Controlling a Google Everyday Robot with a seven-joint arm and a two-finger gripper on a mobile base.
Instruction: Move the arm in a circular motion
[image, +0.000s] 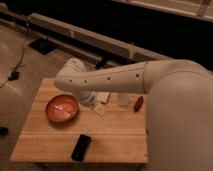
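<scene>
**Arm stretched across the table, pincer state unreadable**

We see the arm (107, 79) filling the right side of the view: a thick cream-white shoulder mass at right, then a long rounded tube segment with small dark screw holes running leftward over the back half of the wooden table (115, 140). It ends in a bulbous joint above the table's rear left area, just behind the bowl.

The gripper (90, 98) hangs below that joint, a small pale tip well above the tabletop, between the bowl and the pale items behind it. We cannot tell how it stands: the tip is mostly tucked under the joint.

On the table:
- orange-red bowl (62, 108), left of centre, something pale lying inside it
- black phone-like slab (81, 147), near the front edge, lying flat and angled
- pale flat packet (99, 109), just right of the gripper tip
- clear cup-like container (123, 99), right next to the arm tube, partly hidden by it
- small red object (138, 103), near the right edge, beside the shoulder

Behind the table we see dark floor, a long pale rail (80, 32) running diagonally, and a cable with a plug (14, 75) at left.
</scene>
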